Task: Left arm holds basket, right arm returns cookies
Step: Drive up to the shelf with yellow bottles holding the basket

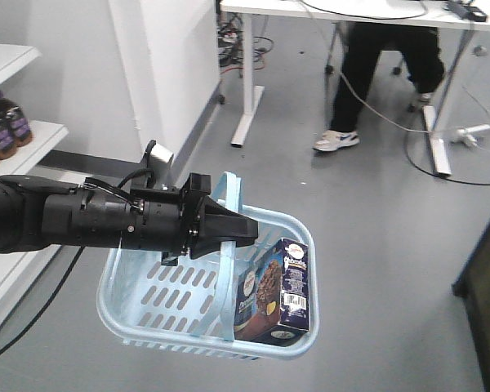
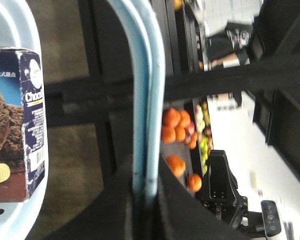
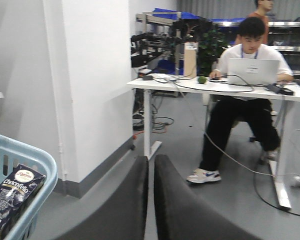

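Note:
My left gripper is shut on the pale blue hoop handle of the light blue basket, which hangs above the grey floor. The left wrist view has the handle running up from between the gripper's black jaws. The cookies, a dark navy carton, stand upright inside the basket at its right end, also seen as the cookies and the cookies. My right gripper is shut and holds nothing, to the right of the basket's rim and apart from it.
A white shelf unit with dark bottles stands at the left. A white pillar rises behind the basket. A person sits at a white desk, with cables on the floor. Oranges show on a far rack.

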`<state>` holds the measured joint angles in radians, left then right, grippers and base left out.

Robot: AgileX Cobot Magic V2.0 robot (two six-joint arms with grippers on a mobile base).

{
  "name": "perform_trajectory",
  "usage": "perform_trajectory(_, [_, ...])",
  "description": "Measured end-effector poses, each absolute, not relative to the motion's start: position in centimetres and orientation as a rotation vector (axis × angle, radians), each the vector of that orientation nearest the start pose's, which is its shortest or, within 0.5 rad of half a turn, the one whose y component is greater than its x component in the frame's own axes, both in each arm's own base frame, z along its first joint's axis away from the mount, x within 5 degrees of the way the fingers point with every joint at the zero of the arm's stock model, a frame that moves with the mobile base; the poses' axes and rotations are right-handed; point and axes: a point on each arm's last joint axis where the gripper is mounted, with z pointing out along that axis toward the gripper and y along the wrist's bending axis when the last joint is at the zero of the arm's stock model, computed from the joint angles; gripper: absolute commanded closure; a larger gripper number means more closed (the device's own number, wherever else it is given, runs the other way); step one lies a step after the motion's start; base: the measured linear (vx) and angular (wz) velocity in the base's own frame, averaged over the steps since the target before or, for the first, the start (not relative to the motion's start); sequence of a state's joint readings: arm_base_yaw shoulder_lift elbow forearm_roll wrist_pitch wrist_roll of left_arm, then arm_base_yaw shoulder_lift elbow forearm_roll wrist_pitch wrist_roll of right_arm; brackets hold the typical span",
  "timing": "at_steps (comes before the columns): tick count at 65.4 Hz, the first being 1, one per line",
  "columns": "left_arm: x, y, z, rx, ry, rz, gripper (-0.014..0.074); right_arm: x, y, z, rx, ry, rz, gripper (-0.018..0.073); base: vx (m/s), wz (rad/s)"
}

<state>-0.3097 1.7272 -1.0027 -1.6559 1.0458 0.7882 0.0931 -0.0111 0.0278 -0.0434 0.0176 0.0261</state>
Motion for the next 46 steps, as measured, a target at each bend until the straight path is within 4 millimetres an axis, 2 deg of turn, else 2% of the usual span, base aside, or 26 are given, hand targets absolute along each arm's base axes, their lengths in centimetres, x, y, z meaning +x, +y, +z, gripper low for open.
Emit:
perform_trajectory(21, [29.78, -17.74, 24.23, 0.017, 2.316, -1.778, 0.0599, 5.64, 0.52, 20.28, -0.083, 1.516, 0.060, 0.0565, 0.29, 0.78])
perform_trajectory(46, [29.76, -17.75, 24.25, 0.020, 2.315, -1.782, 0.0599, 5.64, 0.52, 20.28, -0.083, 1.516, 0.060, 0.0565, 0.27, 0.60])
